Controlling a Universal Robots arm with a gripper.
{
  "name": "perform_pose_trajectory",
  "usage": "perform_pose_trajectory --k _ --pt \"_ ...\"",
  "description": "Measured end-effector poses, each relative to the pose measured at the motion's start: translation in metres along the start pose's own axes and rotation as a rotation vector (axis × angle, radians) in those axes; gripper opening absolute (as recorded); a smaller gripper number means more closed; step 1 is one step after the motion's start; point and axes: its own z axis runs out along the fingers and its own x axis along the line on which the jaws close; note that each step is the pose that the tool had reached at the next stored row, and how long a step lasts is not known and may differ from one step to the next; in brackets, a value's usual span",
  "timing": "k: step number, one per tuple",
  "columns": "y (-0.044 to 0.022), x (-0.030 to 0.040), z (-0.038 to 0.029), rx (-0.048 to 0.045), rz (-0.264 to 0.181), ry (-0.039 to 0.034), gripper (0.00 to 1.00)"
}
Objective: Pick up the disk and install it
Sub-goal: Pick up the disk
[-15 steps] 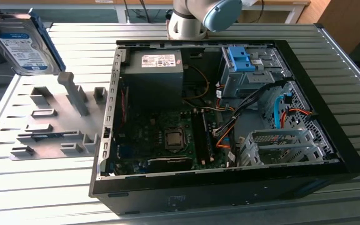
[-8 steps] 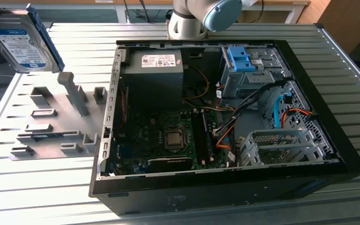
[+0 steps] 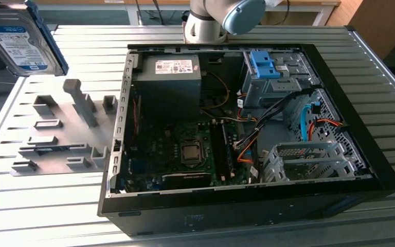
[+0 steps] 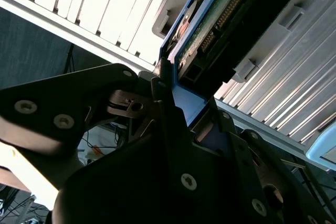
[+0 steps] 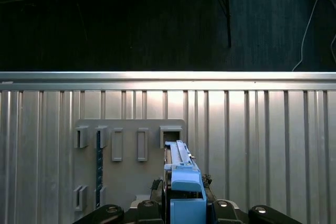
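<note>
The ribbed silver metal bench (image 3: pixel 47 216) carries a large black computer case (image 3: pixel 252 218), which lies on its side with the panel off. It takes up the bench's middle and the exterior view's right, with its dark mainboard (image 3: pixel 183 149) and cables exposed. Beside the case, toward the bench's edge on the exterior view's left, lies a flat grey fixture plate (image 3: pixel 19 118) with raised slots (the first wrist view looks down on this plate (image 5: pixel 131 182), just inside the bench's edge). The disk (image 3: pixel 16 36), a flat silver-grey metal hard drive with a white-and-blue label and blue plastic rails, is off the plate. It hangs in the air over that left edge of the bench, well apart from the case. In the second wrist view the black gripper (image 4: pixel 188 107) is clenched on the disk's blue-railed end, the jaws pressed to either side, beside the drive's green circuit board (image 4: pixel 207 32). The first wrist view shows the same hold edge-on. So the pick-up looks done and the install does not: the disk is not in the case, where a grey metal drive cage (image 3: pixel 273 87) at the far corner bears a bare blue plastic bracket (image 3: pixel 263 64).
</note>
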Motion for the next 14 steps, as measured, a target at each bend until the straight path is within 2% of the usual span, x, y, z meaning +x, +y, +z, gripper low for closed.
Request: perform_pose_trajectory --k 8,14 --pt "0.0003 -0.0004 -0.012 0.0001 0.0 0.0 0.37" --pt "0.0004 -0.0004 -0.0146 0.0 0.0 0.0 0.37"
